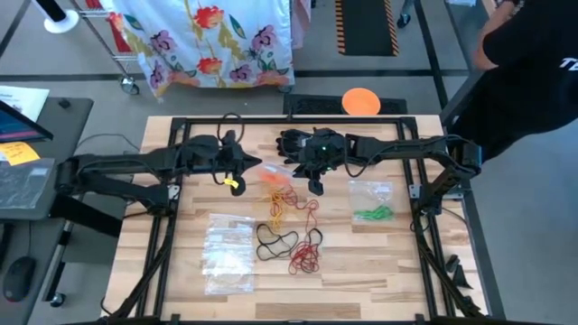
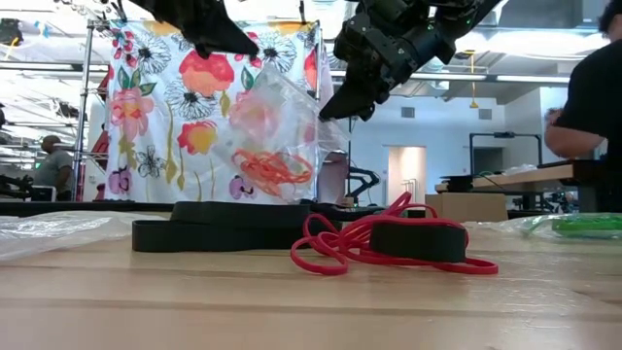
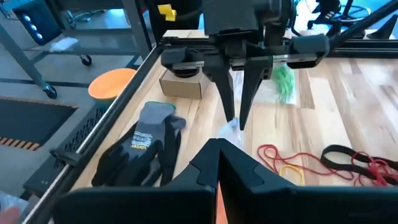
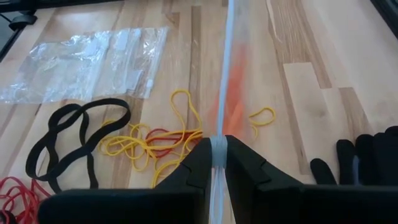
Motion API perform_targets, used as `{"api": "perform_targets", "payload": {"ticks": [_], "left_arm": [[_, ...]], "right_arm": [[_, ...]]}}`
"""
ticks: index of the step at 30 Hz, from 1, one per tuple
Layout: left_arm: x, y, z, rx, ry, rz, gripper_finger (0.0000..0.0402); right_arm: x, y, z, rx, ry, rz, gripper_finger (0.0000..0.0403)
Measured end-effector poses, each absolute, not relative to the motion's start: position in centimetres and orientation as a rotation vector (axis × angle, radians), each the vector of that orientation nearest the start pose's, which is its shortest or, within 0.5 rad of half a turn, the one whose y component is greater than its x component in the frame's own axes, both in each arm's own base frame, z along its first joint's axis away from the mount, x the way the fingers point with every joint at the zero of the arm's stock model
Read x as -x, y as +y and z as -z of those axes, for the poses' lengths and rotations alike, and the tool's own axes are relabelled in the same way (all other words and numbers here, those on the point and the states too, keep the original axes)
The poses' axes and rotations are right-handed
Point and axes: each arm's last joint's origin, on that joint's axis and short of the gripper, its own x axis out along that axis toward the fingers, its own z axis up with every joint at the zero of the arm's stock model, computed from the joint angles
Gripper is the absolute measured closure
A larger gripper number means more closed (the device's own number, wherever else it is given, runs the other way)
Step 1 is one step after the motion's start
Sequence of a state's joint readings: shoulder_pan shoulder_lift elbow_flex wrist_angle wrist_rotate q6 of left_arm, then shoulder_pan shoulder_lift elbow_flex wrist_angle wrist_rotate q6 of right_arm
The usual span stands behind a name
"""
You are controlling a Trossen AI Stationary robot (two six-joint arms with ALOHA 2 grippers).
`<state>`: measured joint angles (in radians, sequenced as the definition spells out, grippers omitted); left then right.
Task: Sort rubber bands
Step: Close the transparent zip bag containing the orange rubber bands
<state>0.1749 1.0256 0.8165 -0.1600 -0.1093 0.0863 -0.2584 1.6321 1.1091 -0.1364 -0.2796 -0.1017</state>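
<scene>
**Orange bag held up by the right claw, most bands unsorted**

At the left of the surface (image 1: pixel 379 271) lies a pile of empty clear bags (image 1: pixel 228 254), flat and unused. The left claw (image 1: pixel 242 164) is closed on nothing, close to a clear bag (image 2: pixel 272 136) held up off the wood; the orange bands (image 2: pixel 272 167) sit bunched at its bottom. The right claw (image 4: pixel 218 163) has its fingers pinched together on one edge of that same bag (the thin plastic runs straight up between them in the right wrist view).

Under the raised bag, the loose bands wait on the wood: yellow bands (image 4: pixel 146 146) in a tangle, one stray yellow loop (image 4: pixel 262 116) apart from them, black bands (image 1: pixel 275 242) just beyond, and red bands (image 1: pixel 305 255) nearest the front edge. To the right, a second bag (image 1: pixel 371 203) lies flat with the green bands (image 1: pixel 372 214) inside.

I judge the job roughly part done: green and orange look bagged, while yellow, black and red still need their own bags from the empty pile.

A black glove (image 3: pixel 138 148) lies at the back edge by a small box (image 3: pixel 181 86). Beyond the surface are an orange disc (image 1: pixel 361 100) on the floor, a flowered cloth (image 1: pixel 208 41) on a rack, and a person in black (image 1: pixel 533 54) at the right.
</scene>
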Motion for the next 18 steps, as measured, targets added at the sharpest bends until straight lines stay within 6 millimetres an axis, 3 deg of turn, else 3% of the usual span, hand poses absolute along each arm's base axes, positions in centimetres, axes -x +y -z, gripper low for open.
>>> {"api": "perform_targets", "payload": {"ticks": [4,8,13,18], "left_arm": [[-23.0,4.2,-29.7,-0.159,0.401,-0.236,0.0377],[-23.4,4.3,-29.5,-0.232,0.408,-0.221,0.0314],[-23.7,4.3,-29.1,-0.196,0.427,-0.224,0.0223],[-25.6,4.6,-27.4,-0.132,0.454,-0.222,0.0158]], "right_arm": [[-34.4,-8.3,-23.8,-0.081,0.632,-0.054,0.0365],[-34.4,-8.2,-23.8,-0.083,0.634,-0.055,0.0365],[-34.3,-8.2,-23.7,-0.088,0.653,-0.057,0.0365],[-34.3,-8.2,-23.8,-0.083,0.648,-0.058,0.0365]]}}
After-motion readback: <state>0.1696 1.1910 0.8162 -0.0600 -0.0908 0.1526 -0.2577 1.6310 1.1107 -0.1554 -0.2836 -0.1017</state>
